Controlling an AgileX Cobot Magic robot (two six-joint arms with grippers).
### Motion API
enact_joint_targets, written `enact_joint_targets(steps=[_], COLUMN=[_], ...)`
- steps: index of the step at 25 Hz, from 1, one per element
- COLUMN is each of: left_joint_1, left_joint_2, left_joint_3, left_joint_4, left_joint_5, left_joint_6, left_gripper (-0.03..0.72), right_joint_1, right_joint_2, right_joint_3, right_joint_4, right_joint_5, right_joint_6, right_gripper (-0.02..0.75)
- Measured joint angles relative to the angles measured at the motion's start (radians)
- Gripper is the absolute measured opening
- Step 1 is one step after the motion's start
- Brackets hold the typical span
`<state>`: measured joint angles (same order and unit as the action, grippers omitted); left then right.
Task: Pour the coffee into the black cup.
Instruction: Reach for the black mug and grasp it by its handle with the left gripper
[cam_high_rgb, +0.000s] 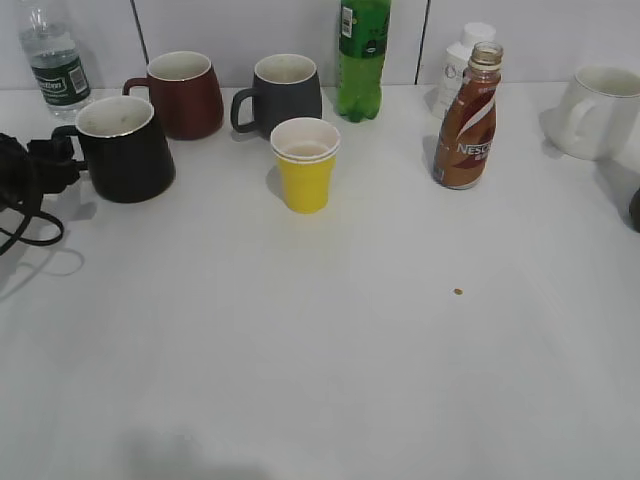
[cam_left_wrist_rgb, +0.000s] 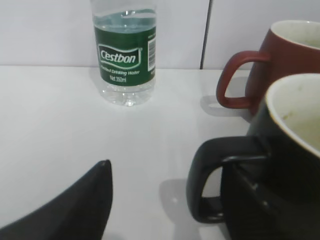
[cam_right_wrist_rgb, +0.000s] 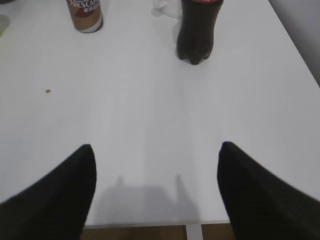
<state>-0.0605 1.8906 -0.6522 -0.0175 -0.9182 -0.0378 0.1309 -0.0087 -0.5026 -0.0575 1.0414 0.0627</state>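
Note:
The black cup (cam_high_rgb: 125, 150) stands at the left of the white table, handle pointing left. It fills the right of the left wrist view (cam_left_wrist_rgb: 295, 165) and looks empty. The brown Nescafe coffee bottle (cam_high_rgb: 465, 120) stands uncapped at the back right, also at the top of the right wrist view (cam_right_wrist_rgb: 85, 15). My left gripper (cam_high_rgb: 60, 155) is open at the cup's handle, which lies between the fingers (cam_left_wrist_rgb: 167, 170). My right gripper (cam_right_wrist_rgb: 156, 147) is open and empty above the table's front right edge, far from the bottle.
A red-brown mug (cam_high_rgb: 185, 95), a dark grey mug (cam_high_rgb: 285, 95), a yellow paper cup (cam_high_rgb: 305, 165), a green bottle (cam_high_rgb: 362, 60), a water bottle (cam_high_rgb: 55, 60), a white bottle (cam_high_rgb: 460, 55) and a white mug (cam_high_rgb: 600, 110) stand along the back. A cola bottle (cam_right_wrist_rgb: 197, 30) stands at the right.

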Motion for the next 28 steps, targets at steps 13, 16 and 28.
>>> enact_joint_targets(steps=[13, 16, 28], left_joint_1=[0.01, 0.015, 0.12], left_joint_2=[0.056, 0.057, 0.136], left_joint_3=[-0.042, -0.058, -0.145], left_joint_4=[0.08, 0.089, 0.313], left_joint_5=[-0.002, -0.002, -0.028], left_joint_6=[0.0, 0.0, -0.001], left_gripper=[0.508, 0.508, 0.459], right_joint_1=[0.0, 0.0, 0.0], right_joint_2=[0.0, 0.0, 0.0], right_joint_3=[0.0, 0.0, 0.0], right_joint_4=[0.0, 0.0, 0.0], right_joint_5=[0.0, 0.0, 0.0], right_joint_6=[0.0, 0.0, 0.0], right_gripper=[0.589, 0.589, 0.589])
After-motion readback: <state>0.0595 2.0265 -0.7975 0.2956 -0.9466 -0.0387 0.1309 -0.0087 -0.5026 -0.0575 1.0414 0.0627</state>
